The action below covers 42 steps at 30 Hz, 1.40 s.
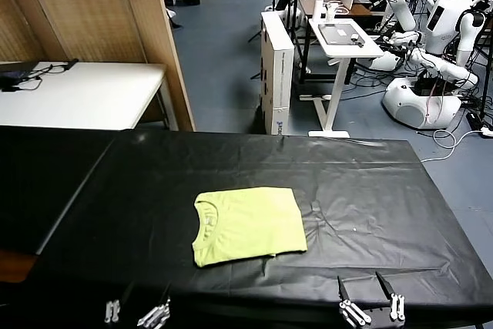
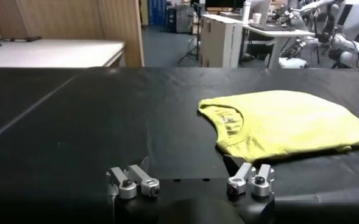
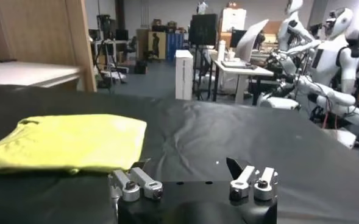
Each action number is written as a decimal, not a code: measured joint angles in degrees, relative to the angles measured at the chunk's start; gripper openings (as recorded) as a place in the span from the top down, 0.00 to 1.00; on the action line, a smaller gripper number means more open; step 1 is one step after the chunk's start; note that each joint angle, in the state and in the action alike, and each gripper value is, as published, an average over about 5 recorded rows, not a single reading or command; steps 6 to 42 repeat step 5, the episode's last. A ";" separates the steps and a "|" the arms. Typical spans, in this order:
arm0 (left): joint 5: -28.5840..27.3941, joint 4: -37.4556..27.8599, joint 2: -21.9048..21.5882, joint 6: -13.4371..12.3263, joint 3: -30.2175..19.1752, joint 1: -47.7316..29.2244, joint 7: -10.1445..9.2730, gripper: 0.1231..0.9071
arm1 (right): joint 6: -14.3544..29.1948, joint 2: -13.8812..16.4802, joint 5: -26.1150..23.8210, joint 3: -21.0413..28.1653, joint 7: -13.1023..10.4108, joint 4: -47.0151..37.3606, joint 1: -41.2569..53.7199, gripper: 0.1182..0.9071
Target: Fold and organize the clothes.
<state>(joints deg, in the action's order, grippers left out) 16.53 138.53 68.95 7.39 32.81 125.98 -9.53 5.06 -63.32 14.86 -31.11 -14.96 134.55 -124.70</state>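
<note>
The clothes are one lime yellow-green T-shirt [image 1: 248, 225], folded into a compact rectangle on the black table cover [image 1: 385, 190], with its ribbed collar toward my left. My left gripper [image 1: 137, 307] hangs open at the near table edge, left of the shirt and clear of it. In the left wrist view the shirt [image 2: 283, 125] lies ahead of the open left gripper [image 2: 188, 167]. My right gripper [image 1: 362, 289] is open at the near edge, right of the shirt. The right wrist view shows the shirt [image 3: 63, 143] beside the empty right gripper [image 3: 188, 165].
A white table [image 1: 85, 94] and a wooden partition [image 1: 154, 28] stand behind the left side. Beyond the far edge are a white box [image 1: 277, 67], a white desk [image 1: 347, 36] and white humanoid robots [image 1: 439, 36]. Wrinkles mark the cover right of the shirt.
</note>
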 joint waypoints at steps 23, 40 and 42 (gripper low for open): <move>-0.42 -0.02 0.30 -0.15 -0.02 0.53 0.37 0.00 | -0.17 0.07 0.00 0.38 0.06 -0.12 -0.01 0.00; -0.42 -0.02 0.30 -0.15 -0.02 0.53 0.37 0.00 | -0.17 0.07 0.00 0.38 0.06 -0.12 -0.01 0.00; -0.42 -0.02 0.30 -0.15 -0.02 0.53 0.37 0.00 | -0.17 0.07 0.00 0.38 0.06 -0.12 -0.01 0.00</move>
